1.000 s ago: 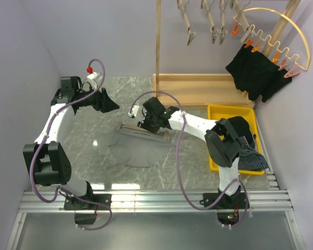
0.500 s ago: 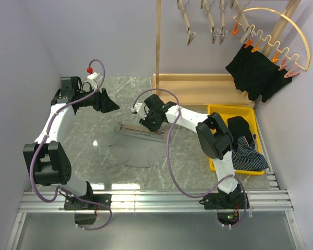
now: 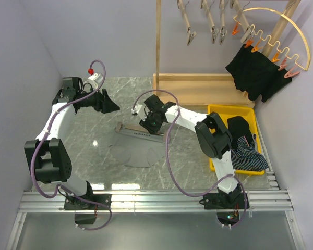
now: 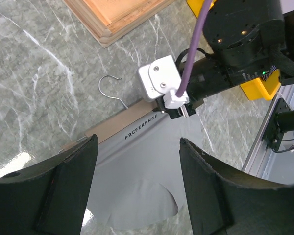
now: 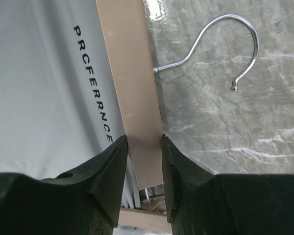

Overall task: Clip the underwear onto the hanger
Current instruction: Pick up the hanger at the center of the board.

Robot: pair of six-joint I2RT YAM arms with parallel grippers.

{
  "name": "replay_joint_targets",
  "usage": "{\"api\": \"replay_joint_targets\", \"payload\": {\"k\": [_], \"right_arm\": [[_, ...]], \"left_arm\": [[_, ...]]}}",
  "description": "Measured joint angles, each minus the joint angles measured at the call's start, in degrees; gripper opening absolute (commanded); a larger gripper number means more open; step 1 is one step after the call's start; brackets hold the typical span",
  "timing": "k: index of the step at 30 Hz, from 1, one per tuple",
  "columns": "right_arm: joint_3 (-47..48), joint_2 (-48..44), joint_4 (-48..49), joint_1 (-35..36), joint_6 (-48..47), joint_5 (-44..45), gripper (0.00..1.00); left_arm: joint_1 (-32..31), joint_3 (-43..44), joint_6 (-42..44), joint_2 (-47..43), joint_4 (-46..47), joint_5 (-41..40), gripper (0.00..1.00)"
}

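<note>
Right arm (image 3: pixel 190 120) lowered; right tool (image 5: pixel 143 142) straddles hanger (image 5: pixel 132 88) bar.

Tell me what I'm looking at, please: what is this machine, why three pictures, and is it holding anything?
These are two robot arms bolted to a table's near edge, each ending in a two-finger gripper. The wide picture comes from a fixed camera above and behind them. The other two come from small cameras on the wrists, so the dark shapes at the bottom are that arm's own fingers. On the marble table lies a wooden hanger with a metal hook, along the waistband of grey underwear. A yellow tray of more clothes sits to the right, and a wooden rack stands behind. The right gripper is partly open around the hanger's bar. The left gripper hangs open, holding nothing.
</note>
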Motion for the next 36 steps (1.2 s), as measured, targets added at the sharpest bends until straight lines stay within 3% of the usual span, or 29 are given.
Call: {"api": "replay_joint_targets", "payload": {"k": [9,27,36], "right_arm": [[4.7,3.1,-1.0,-0.1,-0.1,0.3,0.31],[15.2,9.2,-9.8,0.7,-1.2,3.5,0.39],[16.8,10.2,-11.3,0.7,-1.2,3.7,0.37]], "left_arm": [[0.0,0.0,-0.2,0.1,0.2,0.0,0.72],[0.0,0.0,-0.2,0.7,-0.2,-0.1,0.73],[0.0,0.0,-0.2,0.7,-0.2,-0.1,0.73]]}}
